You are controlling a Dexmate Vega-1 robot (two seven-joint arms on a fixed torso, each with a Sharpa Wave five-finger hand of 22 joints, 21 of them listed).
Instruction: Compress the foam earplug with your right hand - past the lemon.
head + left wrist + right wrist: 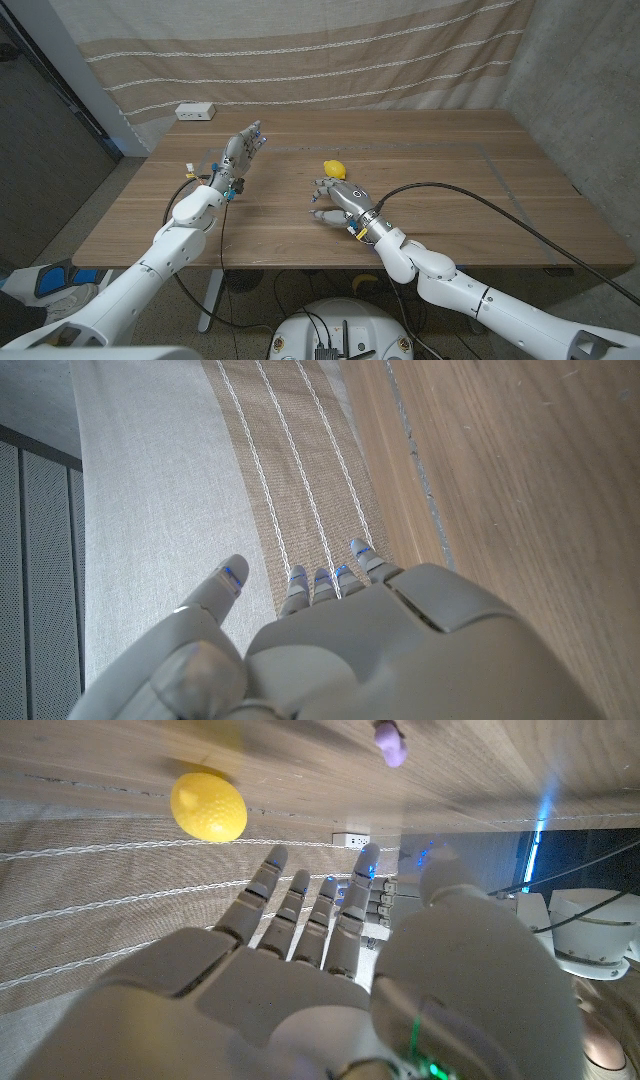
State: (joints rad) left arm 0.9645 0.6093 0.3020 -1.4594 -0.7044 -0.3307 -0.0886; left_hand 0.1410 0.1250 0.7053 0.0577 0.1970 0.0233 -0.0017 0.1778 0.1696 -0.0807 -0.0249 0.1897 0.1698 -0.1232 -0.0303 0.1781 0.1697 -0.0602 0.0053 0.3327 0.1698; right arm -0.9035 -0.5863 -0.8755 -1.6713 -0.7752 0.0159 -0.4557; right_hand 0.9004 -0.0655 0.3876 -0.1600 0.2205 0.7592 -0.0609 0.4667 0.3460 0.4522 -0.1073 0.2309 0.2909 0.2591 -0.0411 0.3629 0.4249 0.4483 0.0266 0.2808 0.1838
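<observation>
Head view, worktop: a wooden worktop (pixel 450 170) stands before a striped curtain (pixel 300 50); a white socket box (pixel 195 112) lies at its far left edge.
Head view, left hand: the left hand (pixel 243 150) is raised over the left part of the worktop, its fingers straight and a little apart, holding nothing.
Head view, right hand: the right hand (pixel 335 197) is low over the middle of the worktop, just in front of the lemon (pixel 334 170); its fingers are bent down and spread. If they touch the wood, I cannot tell.
Head view, earplug: I cannot make out the foam earplug here; it is too small to be sure.

Left wrist view, left hand: the palm of the left hand (pixel 330 640) shows, the fingertips (pixel 322 578) side by side and the thumb (pixel 222 582) standing apart, with nothing between them. Beyond it are the curtain (pixel 200 470) and the worktop (pixel 520 470).

Right wrist view, right hand: the right hand (pixel 310 970) is seen from behind, its fingers (pixel 262 885) stretched and slightly apart; it holds nothing.
Right wrist view, lemon: the yellow lemon (pixel 208 807) lies on the worktop (pixel 480 765) beyond the fingertips, apart from them.
Right wrist view, earplug: a small purple foam earplug (pixel 390 742) lies on the wood, well apart from the lemon and not touched by the hand.
Right wrist view, behind: the socket box (pixel 351 839) shows near the curtain (pixel 90 890).
</observation>
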